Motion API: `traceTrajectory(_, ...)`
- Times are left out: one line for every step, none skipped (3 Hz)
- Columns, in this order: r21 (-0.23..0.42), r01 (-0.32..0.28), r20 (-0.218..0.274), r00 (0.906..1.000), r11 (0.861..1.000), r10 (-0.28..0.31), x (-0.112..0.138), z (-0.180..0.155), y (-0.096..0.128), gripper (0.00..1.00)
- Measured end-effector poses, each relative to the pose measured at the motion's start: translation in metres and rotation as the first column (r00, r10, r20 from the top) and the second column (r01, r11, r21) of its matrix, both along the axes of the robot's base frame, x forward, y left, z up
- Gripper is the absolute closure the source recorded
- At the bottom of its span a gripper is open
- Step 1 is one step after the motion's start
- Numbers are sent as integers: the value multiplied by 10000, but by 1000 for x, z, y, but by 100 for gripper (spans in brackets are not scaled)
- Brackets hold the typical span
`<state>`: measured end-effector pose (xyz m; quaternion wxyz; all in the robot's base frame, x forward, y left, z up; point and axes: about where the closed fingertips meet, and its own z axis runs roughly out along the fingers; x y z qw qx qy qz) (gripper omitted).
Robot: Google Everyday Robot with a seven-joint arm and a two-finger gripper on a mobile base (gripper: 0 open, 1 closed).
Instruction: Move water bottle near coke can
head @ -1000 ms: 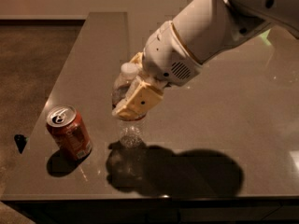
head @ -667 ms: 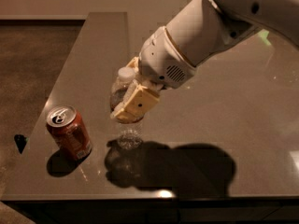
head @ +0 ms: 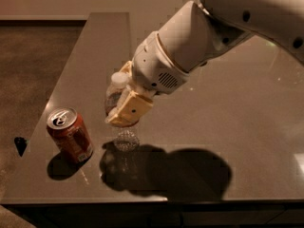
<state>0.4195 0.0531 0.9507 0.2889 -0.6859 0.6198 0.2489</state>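
The coke can [head: 70,135], red with a silver top and pull tab, stands upright near the table's front left corner. The water bottle [head: 115,93], clear with a white cap, is upright to the right of the can. Its base [head: 126,139] is at or just above the tabletop. My gripper [head: 124,103] is opening around the bottle's body, its tan fingers [head: 130,109] covering the middle of the bottle. The bottle is about a can's width from the coke can. The white arm reaches in from the upper right.
The dark glossy table [head: 237,122] stretches to the right and back. Its left edge [head: 57,75] and front edge [head: 142,201] are close to the can. Brown carpet [head: 28,65] lies to the left. The arm casts a large shadow [head: 180,172] in front.
The arm and the bottle have shifted slightly left, toward the coke can. The can has not moved.
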Motion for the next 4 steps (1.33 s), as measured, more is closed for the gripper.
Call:
traceTrajectory(78,-183,135,9997,9998,182,-1,4,9,35)
traceTrajectory(37,-335,84,9994,9994,335,1,2,14,12)
traceTrajectory(54,-283,-117,9995,9996,284,7,-6,12,0)
traceTrajectory(54,-284,-116,9995,9996,285,6,-6,12,0)
